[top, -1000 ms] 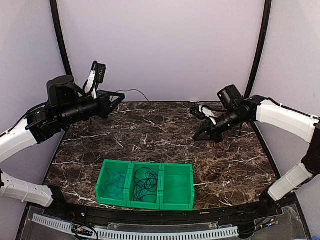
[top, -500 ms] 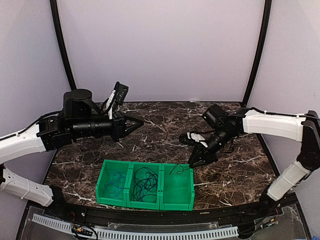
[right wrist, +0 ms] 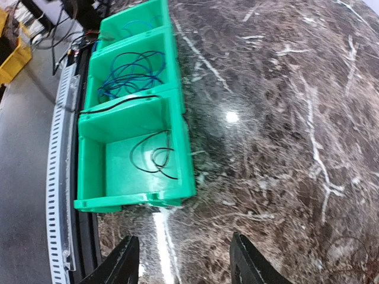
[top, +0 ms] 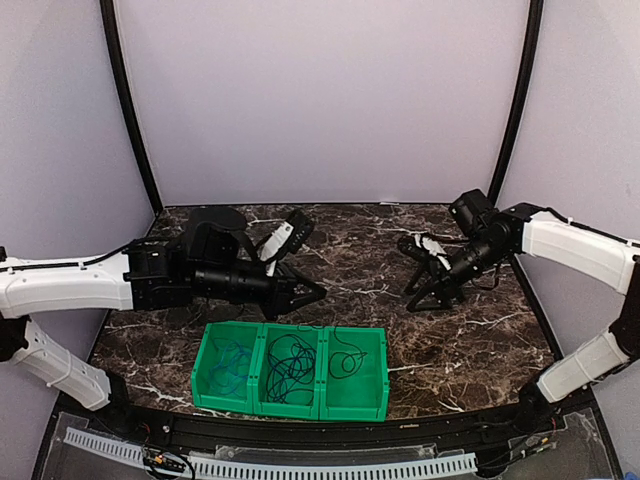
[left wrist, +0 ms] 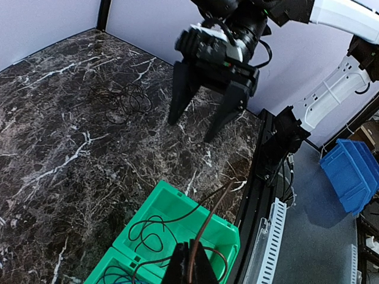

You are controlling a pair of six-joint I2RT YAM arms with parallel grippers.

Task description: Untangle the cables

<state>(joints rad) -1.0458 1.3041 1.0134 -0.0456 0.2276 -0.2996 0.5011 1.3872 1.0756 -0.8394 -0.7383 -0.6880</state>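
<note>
Three green bins [top: 355, 400] stand in a row at the near edge of the table [top: 480, 340] in the top view. A blue cable [top: 232, 362] lies in the left one, a darker coil [top: 290, 362] in the middle, and a thin black cable [top: 345, 362] is looped in the right. The left gripper [top: 318, 294] hangs just behind the bins, clenched; the right gripper [top: 428, 297] hovers over the marble, well apart from them, jaws spread.

At the left wrist, the left gripper [left wrist: 190, 260] pinches a strand of the thin black cable [left wrist: 148, 234], which trails into the right bin. Beyond it the right gripper [left wrist: 190, 129] gapes, and a dark tangle [left wrist: 127, 100] lies on the marble.

At the right wrist, the right gripper [right wrist: 183, 248] is released and holds nothing, just beside the right bin, where the thin black cable [right wrist: 154, 157] rests on the floor.
</note>
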